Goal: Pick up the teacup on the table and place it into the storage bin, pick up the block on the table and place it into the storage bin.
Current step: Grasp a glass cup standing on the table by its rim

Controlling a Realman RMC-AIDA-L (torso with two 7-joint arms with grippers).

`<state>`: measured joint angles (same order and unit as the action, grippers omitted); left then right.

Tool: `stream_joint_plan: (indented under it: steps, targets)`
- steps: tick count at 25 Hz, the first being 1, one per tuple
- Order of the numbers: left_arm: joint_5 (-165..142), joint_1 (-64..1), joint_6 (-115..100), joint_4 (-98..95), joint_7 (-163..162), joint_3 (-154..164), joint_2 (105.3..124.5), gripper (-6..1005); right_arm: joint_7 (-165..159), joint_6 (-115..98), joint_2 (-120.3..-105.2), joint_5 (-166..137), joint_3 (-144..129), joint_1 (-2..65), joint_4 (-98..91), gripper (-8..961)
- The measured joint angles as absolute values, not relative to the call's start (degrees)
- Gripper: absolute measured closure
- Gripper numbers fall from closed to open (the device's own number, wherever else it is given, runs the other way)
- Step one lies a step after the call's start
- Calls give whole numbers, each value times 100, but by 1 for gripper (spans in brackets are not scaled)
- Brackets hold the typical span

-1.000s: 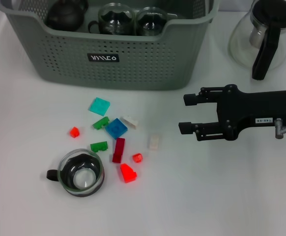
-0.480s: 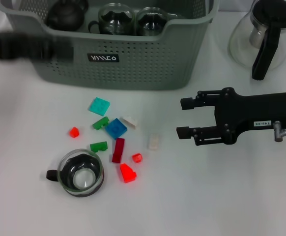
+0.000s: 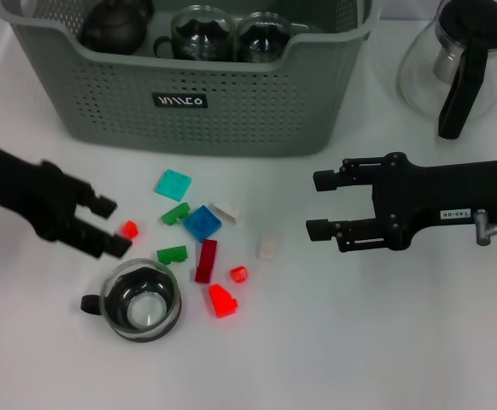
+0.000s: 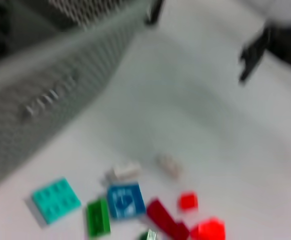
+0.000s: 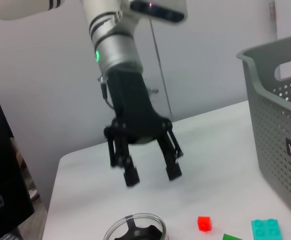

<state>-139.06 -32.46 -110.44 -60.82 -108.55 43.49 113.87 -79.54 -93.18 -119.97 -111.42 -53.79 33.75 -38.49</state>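
The glass teacup (image 3: 141,301) with a black handle stands on the white table near the front left, also low in the right wrist view as teacup (image 5: 134,229). Several small blocks lie between it and the storage bin (image 3: 231,111): turquoise (image 3: 172,184), blue (image 3: 202,223), dark red (image 3: 206,260), white (image 3: 267,248), and a small red block (image 3: 129,229). My left gripper (image 3: 112,226) is open just above and left of the teacup, its fingers beside the small red block; it shows as left gripper (image 5: 152,175). My right gripper (image 3: 317,204) is open and empty, right of the blocks.
A glass teapot (image 3: 458,60) with a black handle stands at the back right. Inside the bin are a dark teapot (image 3: 114,26) and two glass cups (image 3: 201,32). The table's left edge (image 5: 55,190) lies beyond the left arm.
My left arm has swept in from the left, past the front of the bin, down to the teacup. The right gripper has shifted slightly left. Teacup and blocks are unmoved.
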Motion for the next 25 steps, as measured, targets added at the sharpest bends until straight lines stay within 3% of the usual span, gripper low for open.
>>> stream_joint_plan:
  steps: [7,12,25]
  targets:
    - [-14951,-3108,-10446,-6764,-10696,4901,12008,216,-7954,-9285,-11987,-11145,-5377,3396,-3808,193]
    - [-15373,-2970,-10266,-7182,-10699,5138,12341,218,-7952,-9275,-11988,-11145,-5362,3397,-3800,193]
    - [-15612,-2875,-10178,-7420,-11338,5701,12430,221,-7954,-9272,-11988,-11147,-5344,3392,-3796,192]
